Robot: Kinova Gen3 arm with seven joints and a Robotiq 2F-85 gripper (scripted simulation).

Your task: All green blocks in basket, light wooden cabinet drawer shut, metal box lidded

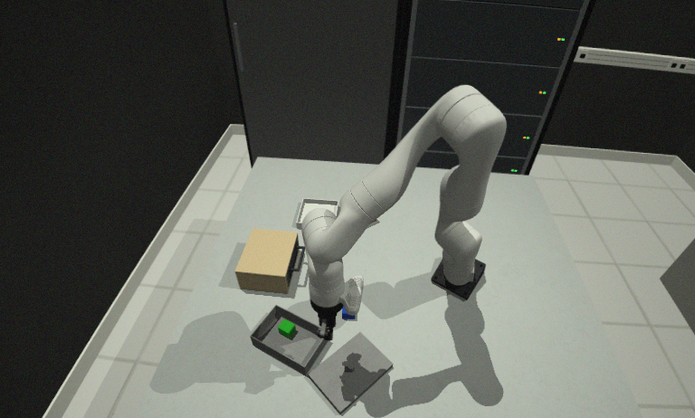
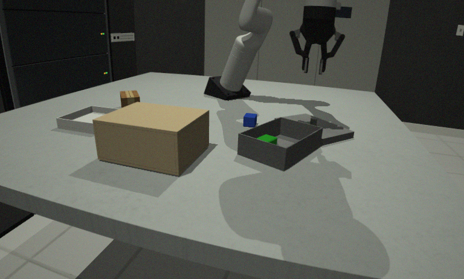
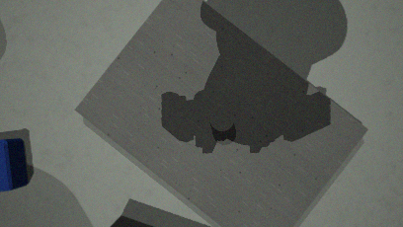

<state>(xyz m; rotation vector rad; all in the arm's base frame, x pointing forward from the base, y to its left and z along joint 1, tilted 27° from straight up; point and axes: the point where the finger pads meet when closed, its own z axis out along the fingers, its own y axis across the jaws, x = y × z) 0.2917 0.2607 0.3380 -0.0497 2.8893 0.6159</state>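
My gripper (image 1: 325,332) (image 2: 312,72) is open part way, with nothing between its fingers, high above the table by the metal box and its lid. The grey lid (image 1: 334,386) (image 2: 341,134) (image 3: 128,89) lies on the table beside the box, knob (image 2: 313,120) (image 3: 223,132) up. The dark metal box (image 1: 280,356) (image 2: 261,152) is uncovered and holds a green block (image 1: 287,327) (image 2: 267,139). The wooden cabinet (image 1: 270,251) (image 2: 150,118) has its handle (image 1: 299,259) toward the robot; its drawer looks shut. The pale, shallow basket (image 1: 318,199) (image 2: 74,124) is partly hidden; no block shows in it.
A blue block (image 1: 347,314) (image 2: 250,120) (image 3: 17,165) stands on the table near the metal box, partly hidden by the arm in the top view. A striped brown block (image 2: 129,98) stands behind the basket. The arm hides the table between basket and robot base in the top view.
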